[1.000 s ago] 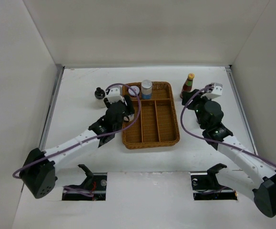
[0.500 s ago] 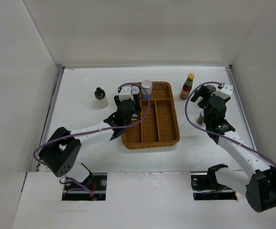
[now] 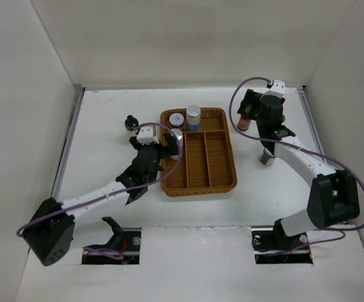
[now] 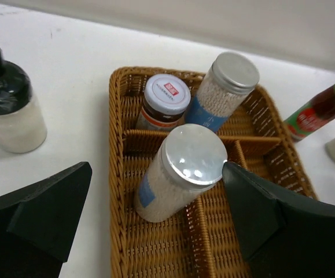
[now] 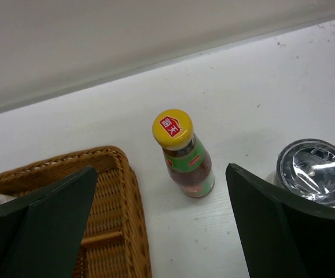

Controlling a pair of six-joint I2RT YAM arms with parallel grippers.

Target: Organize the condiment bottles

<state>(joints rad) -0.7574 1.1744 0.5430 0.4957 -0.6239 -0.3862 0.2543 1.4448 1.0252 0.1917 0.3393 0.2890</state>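
The brown wicker tray (image 3: 222, 179) holds three condiment bottles: a white-lidded brown jar (image 4: 166, 95) and a silver-lidded shaker (image 4: 228, 75) in its far compartment, and a second silver-lidded shaker (image 4: 181, 174) leaning in the left long compartment. My left gripper (image 4: 157, 171) is open around that leaning shaker, and its right finger (image 4: 260, 208) is next to the lid. A black-capped pale bottle (image 3: 131, 123) stands left of the tray. My right gripper (image 5: 161, 169) is open above the red yellow-capped sauce bottle (image 5: 184, 156), with nothing held.
A silver-lidded jar (image 3: 268, 157) stands on the table right of the tray, under the right arm. The tray's rim (image 5: 126, 174) lies just left of the sauce bottle. White walls close the table in on three sides.
The left gripper has opened, leaving the shaker in the tray, and has drawn back a little. The right gripper has opened, left the silver-lidded jar on the table and swung back to the sauce bottle.
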